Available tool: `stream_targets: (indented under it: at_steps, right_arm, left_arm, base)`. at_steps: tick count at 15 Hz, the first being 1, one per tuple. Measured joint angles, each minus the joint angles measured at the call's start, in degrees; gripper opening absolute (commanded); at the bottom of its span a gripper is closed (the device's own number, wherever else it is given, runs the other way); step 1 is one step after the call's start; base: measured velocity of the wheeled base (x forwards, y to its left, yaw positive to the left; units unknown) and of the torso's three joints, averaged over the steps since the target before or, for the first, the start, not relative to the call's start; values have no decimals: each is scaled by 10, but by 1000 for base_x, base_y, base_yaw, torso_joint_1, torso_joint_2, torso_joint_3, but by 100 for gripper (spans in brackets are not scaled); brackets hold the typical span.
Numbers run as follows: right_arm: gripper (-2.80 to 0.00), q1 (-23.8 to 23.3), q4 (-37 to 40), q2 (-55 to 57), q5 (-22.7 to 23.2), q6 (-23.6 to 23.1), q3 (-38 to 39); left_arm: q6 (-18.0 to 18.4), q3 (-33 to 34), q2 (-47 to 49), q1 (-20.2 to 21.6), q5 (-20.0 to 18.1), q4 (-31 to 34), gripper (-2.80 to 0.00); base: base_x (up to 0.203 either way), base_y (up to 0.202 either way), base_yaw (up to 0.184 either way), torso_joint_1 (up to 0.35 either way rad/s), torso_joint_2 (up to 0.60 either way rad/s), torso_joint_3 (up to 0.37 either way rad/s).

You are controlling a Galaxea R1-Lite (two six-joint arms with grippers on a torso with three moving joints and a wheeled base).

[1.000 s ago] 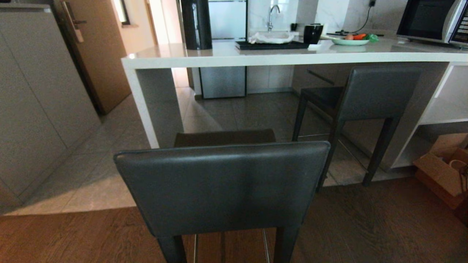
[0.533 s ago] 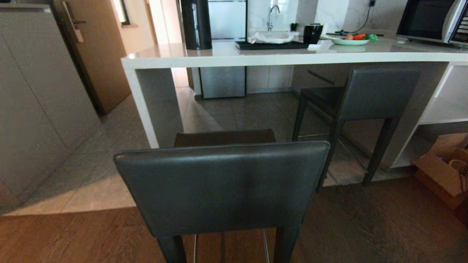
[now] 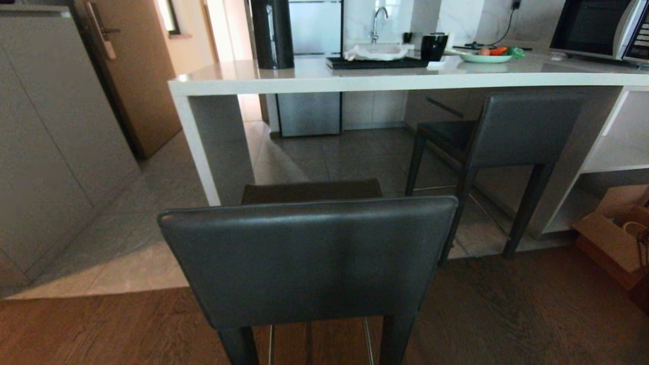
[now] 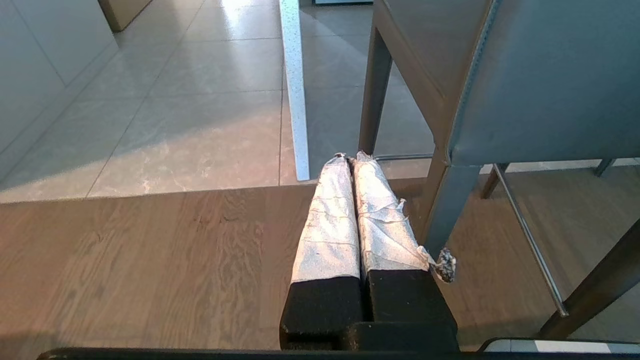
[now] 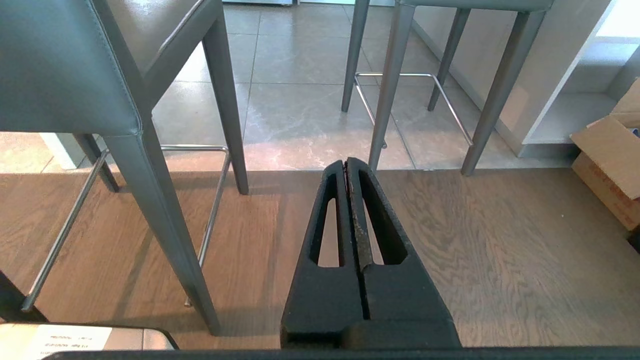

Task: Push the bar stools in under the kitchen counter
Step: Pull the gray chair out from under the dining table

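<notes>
We face the kitchen counter (image 3: 385, 81), a pale slab top on a white side panel (image 3: 195, 147). The near bar stool (image 3: 309, 258) stands right in front of us on the wood floor (image 3: 507, 314), its dark grey backrest toward us and its seat short of the counter's edge. The far bar stool (image 3: 512, 132) sits to the right, its seat already under the slab and its rear legs at the seam between tile and wood.

Our left gripper (image 4: 348, 159) hangs low beside the near stool's left rear leg (image 4: 450, 200), its tape-wrapped fingers (image 4: 330, 220) pressed together on nothing. Our right gripper (image 5: 346, 162) hangs low on the stool's other side, black fingers (image 5: 380, 220) clenched together, also empty. Neither touches the stool.

On the counter stand a black cylinder (image 3: 273, 33), a dark tray (image 3: 375, 63), a black mug (image 3: 434, 46), a plate (image 3: 485, 57) of vegetables and a microwave (image 3: 601, 28). A cardboard box (image 3: 613, 238) sits on the floor at right. A white label (image 5: 75, 343) at the right wrist view's edge bears print too small for us to read.
</notes>
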Motion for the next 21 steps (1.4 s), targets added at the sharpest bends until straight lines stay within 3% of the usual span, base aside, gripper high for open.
stream_targets:
  at_steps: [4,21]
  right_arm:
    - [-280,-1,0,0,0,0,0]
    - [-280,0,0,0,0,1,0]
  left_arm:
    - [-1,0,0,0,0,0,-280]
    - [-3,0,1,0,0,-1,-280]
  base:
    - [-1,-45,1,2,1,1]
    - [0,-195,2,0,1,6]
